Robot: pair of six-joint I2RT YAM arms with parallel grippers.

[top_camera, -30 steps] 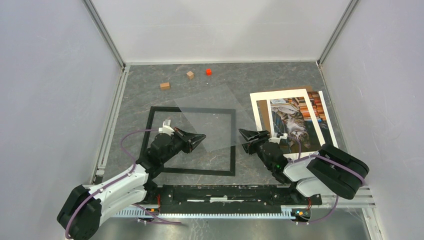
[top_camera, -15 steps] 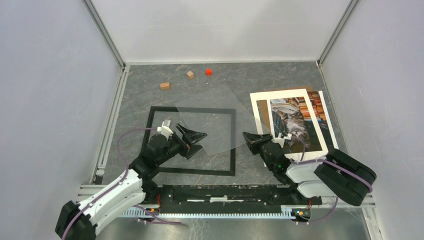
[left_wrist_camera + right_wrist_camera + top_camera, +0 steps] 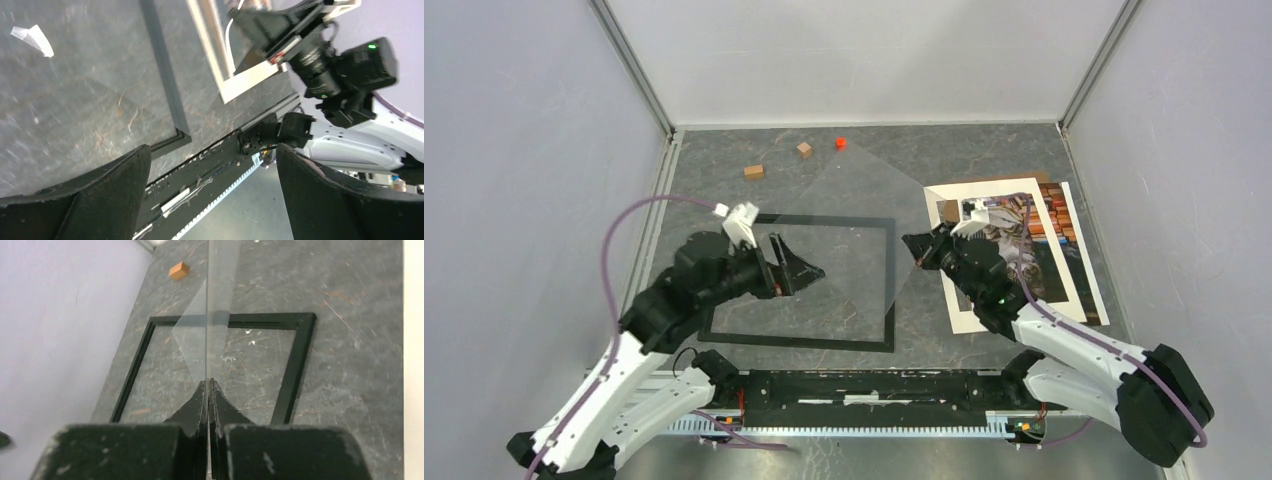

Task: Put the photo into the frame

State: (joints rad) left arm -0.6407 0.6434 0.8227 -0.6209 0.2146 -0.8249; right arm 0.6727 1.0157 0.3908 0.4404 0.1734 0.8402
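Toward the left of the grey table (image 3: pixel 724 190), the black frame (image 3: pixel 824 341) lies flat, and the left gripper (image 3: pixel 807 272) hovers over it with its fingers spread wide, holding nothing. Beside the frame's right edge, the right gripper (image 3: pixel 208 384) is pinched tight on the edge of a clear sheet (image 3: pixel 854 220), which tilts upward, possibly off the table. The photo (image 3: pixel 1052 215) lies far right, partly under a white mat (image 3: pixel 984 187).
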